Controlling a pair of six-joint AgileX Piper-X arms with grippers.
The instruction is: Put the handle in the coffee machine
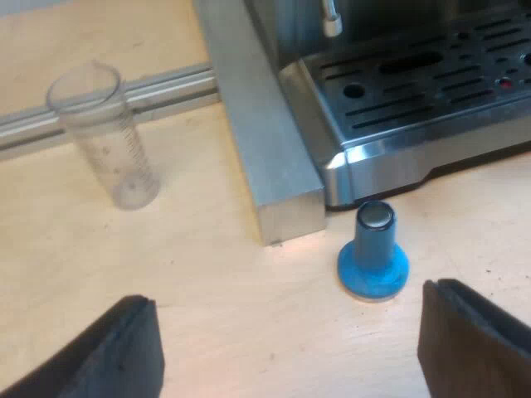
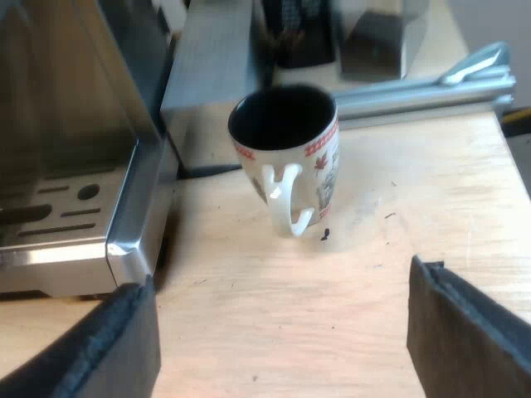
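- Left gripper (image 1: 286,340) – fingers spread wide over bare table (image 1: 207,323), nothing between them.
- Right gripper (image 2: 278,332) – fingers likewise spread and empty above the table.
- The blue tamper (image 1: 373,253) stands on its base at about 1 o'clock from the left gripper, just off the corner of the espresso machine (image 1: 431,91). It is the nearest thing to knock: a low sweep toward the machine's front would likely catch its stem.
- The mug (image 2: 290,157) stands upright at 12 o'clock from the right gripper, its handle turned toward the gripper, beside the espresso machine's side wall. A straight advance could push it or hook that handle.
- The measuring glass (image 1: 104,137) stands at about 10 o'clock from the left gripper, well apart from the tamper, beyond the metal bar (image 1: 265,141). Tall and narrow, it would probably topple at a light brush.
- The drip tray's steel corner sits close to both approach lines, so a finger coming in too low may strike it.
- Holder: neither gripper has it in hand. I cannot tell where it lies, which way its red end points, or how its long axis runs. Moving in blind is the main risk.
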